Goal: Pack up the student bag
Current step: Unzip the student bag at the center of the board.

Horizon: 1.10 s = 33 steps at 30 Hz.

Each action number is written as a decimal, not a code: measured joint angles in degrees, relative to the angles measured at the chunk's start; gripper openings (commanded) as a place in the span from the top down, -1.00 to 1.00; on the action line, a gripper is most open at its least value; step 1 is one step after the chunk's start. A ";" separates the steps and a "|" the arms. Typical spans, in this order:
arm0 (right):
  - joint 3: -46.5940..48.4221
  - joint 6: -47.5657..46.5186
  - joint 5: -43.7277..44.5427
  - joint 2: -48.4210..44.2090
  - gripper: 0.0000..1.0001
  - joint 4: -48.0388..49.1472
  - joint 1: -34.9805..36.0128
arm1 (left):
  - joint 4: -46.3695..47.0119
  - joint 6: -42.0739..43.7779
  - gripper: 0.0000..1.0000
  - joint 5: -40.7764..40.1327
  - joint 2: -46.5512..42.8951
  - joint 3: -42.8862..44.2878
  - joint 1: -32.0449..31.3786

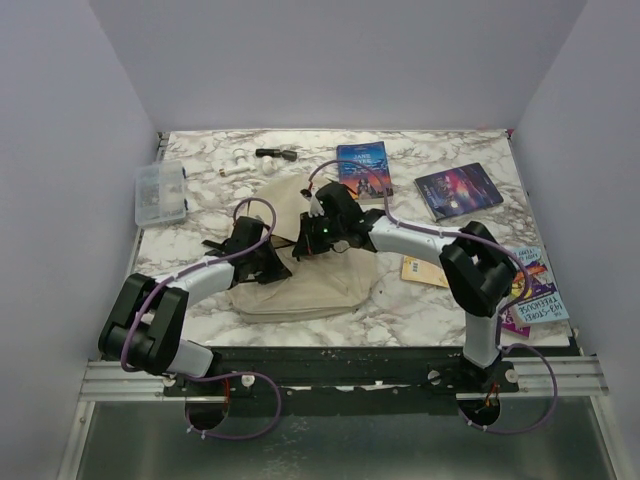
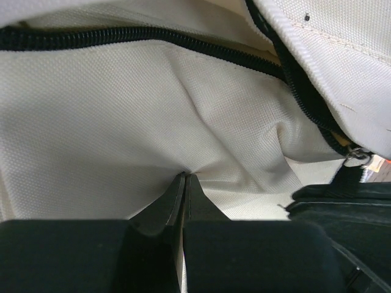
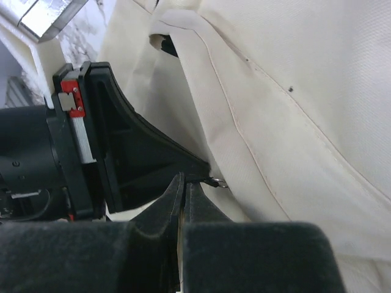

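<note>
1. Top view. The student bag (image 1: 312, 285) lies flat on the marble table (image 1: 440, 310), under and in front of both hands. The left gripper (image 1: 280, 262) and right gripper (image 1: 305, 243) are down on its upper middle, tips almost meeting. From here I cannot tell how the jaws stand.
2. Top view, surroundings. A clear plastic box (image 1: 160, 195) sits well off to the left of the left gripper. Two books, a blue one (image 1: 363, 168) and a dark one (image 1: 458, 190), lie beyond and to the right of the right gripper.
3. Left wrist view. The left gripper (image 2: 184, 178) has its jaws pressed together, pinching a fold of the student bag's (image 2: 91, 134) canvas. The cloth puckers into the tips. A black zipper (image 2: 153, 44) runs across above the tips. A metal zipper pull (image 2: 355, 155) hangs to the right, above the right gripper's black body (image 2: 342, 201).
4. Right wrist view. The right gripper (image 3: 183, 180) has its jaws pressed together against the student bag (image 3: 305, 122). The zipper pull (image 3: 216, 182) is just right of the tips. Whether they pinch it or only cloth, I cannot tell. The left gripper (image 3: 122, 146) stands just to the left, its finger reaching the same spot.
</note>
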 measured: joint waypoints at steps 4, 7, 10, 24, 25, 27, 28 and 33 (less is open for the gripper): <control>1.46 3.17 -2.64 2.69 0.99 0.79 0.00 | 1.60 -0.87 1.00 -0.04 -0.72 -1.20 0.00; 1.99 4.26 -3.78 4.17 0.99 0.76 -0.04 | 2.43 -1.25 1.00 -0.11 -1.66 -2.12 0.00; 2.05 4.26 -3.41 4.17 0.99 0.04 -0.09 | 2.78 -1.33 1.00 -0.33 -1.95 -2.47 0.00; -13.62 -3.21 1.42 -8.68 0.99 -6.56 -13.29 | 0.83 -1.09 1.00 -1.97 -3.21 -2.03 0.74; -13.97 -3.72 1.42 -8.72 0.99 -6.58 -13.18 | -0.15 -0.44 1.00 -2.14 -3.21 -1.46 0.76; -14.64 -4.61 1.31 -9.03 0.86 -6.60 -12.57 | -1.95 0.74 1.00 -2.84 -3.23 -0.39 0.79; -14.86 -4.98 1.09 -9.29 0.73 -6.60 -12.37 | -3.89 1.79 1.00 -3.52 -3.23 0.63 0.83; -14.86 -6.71 0.81 -10.54 0.36 -7.15 -12.46 | -10.40 5.60 1.00 -7.06 -4.13 5.40 1.03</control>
